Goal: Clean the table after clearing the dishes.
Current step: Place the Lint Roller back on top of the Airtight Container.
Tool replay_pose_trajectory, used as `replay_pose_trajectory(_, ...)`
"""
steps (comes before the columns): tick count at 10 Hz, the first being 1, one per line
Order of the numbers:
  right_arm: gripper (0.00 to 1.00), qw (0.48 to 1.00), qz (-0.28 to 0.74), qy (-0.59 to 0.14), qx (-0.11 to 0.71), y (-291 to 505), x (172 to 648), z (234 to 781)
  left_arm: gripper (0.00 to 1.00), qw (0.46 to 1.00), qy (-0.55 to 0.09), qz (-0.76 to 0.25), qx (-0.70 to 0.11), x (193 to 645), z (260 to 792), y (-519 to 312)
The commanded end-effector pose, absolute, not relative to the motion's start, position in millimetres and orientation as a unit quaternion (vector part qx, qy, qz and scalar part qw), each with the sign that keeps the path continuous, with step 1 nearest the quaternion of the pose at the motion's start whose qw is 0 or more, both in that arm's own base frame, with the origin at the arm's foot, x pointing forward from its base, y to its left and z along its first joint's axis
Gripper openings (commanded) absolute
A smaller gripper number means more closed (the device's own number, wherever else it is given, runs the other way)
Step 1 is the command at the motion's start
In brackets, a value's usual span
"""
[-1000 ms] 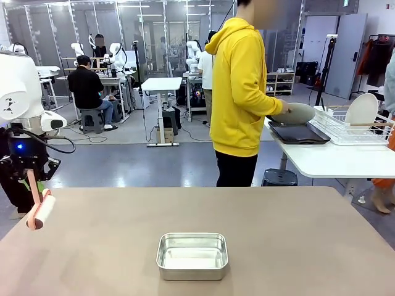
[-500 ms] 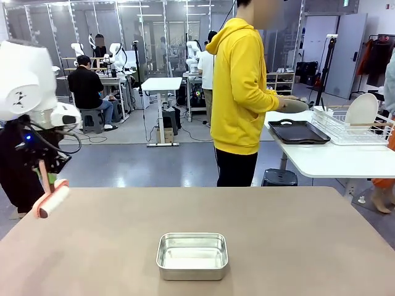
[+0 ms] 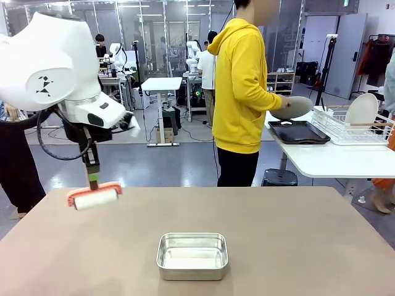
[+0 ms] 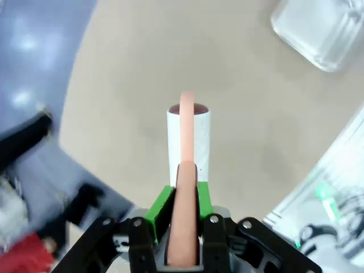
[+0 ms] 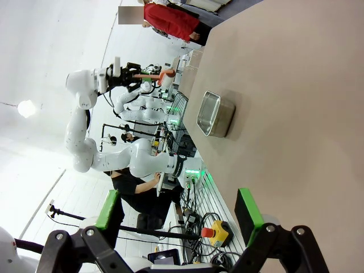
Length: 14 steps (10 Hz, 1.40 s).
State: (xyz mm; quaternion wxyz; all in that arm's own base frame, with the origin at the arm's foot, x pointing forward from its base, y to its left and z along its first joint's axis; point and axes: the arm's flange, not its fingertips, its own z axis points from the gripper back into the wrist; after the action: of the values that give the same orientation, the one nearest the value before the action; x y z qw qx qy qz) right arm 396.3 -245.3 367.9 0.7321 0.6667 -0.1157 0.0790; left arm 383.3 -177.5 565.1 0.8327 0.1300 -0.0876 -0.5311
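Left arm swung inward; lint roller gripped over table.

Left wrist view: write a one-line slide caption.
Left gripper shut on a salmon-handled white lint roller, held above the tan-brown tabletop, small steel pan nearby.

1 steel pan, 1 lint roller, perhaps 2 plates.
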Motion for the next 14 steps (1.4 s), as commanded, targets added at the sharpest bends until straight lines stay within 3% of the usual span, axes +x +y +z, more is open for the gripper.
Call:
replay_pose_trajectory(1, 1.0, 0.732, 0.081, -0.117, 0.666, -243.1, 392.3, 371.3, 0.23, 0.734, -0.098, -0.663, 0.109, 354.7, 566.1, -192.6)
replay_pose_trajectory(2, 1.0, 0.732, 0.081, -0.117, 0.666, -243.1, 392.3, 371.3, 0.23, 0.699, -0.089, -0.703, 0.093, 344.8, 560.5, -216.3)
replay_pose_trajectory(4, 1.0, 0.732, 0.081, -0.117, 0.666, -243.1, 392.3, 371.3, 0.23, 0.735, -0.085, -0.669, 0.064, 352.1, 565.3, -225.4)
replay_pose_trajectory(5, 1.0, 0.732, 0.081, -0.117, 0.666, -243.1, 392.3, 371.3, 0.23, 0.709, -0.089, -0.692, 0.099, 338.7, 563.6, -236.2)
replay_pose_trajectory(10, 1.0, 0.732, 0.081, -0.117, 0.666, -243.1, 392.3, 371.3, 0.23, 0.711, -0.086, -0.692, 0.089, 340.6, 560.2, -238.8)
replay_pose_trajectory(11, 1.0, 0.732, 0.081, -0.117, 0.666, -243.1, 392.3, 371.3, 0.23, 0.693, -0.113, -0.706, 0.088, 343.0, 550.1, -259.3)
replay_pose_trajectory(14, 1.0, 0.732, 0.081, -0.117, 0.666, -243.1, 392.3, 371.3, 0.23, 0.675, -0.104, -0.726, 0.08, 341.0, 546.0, -301.8)
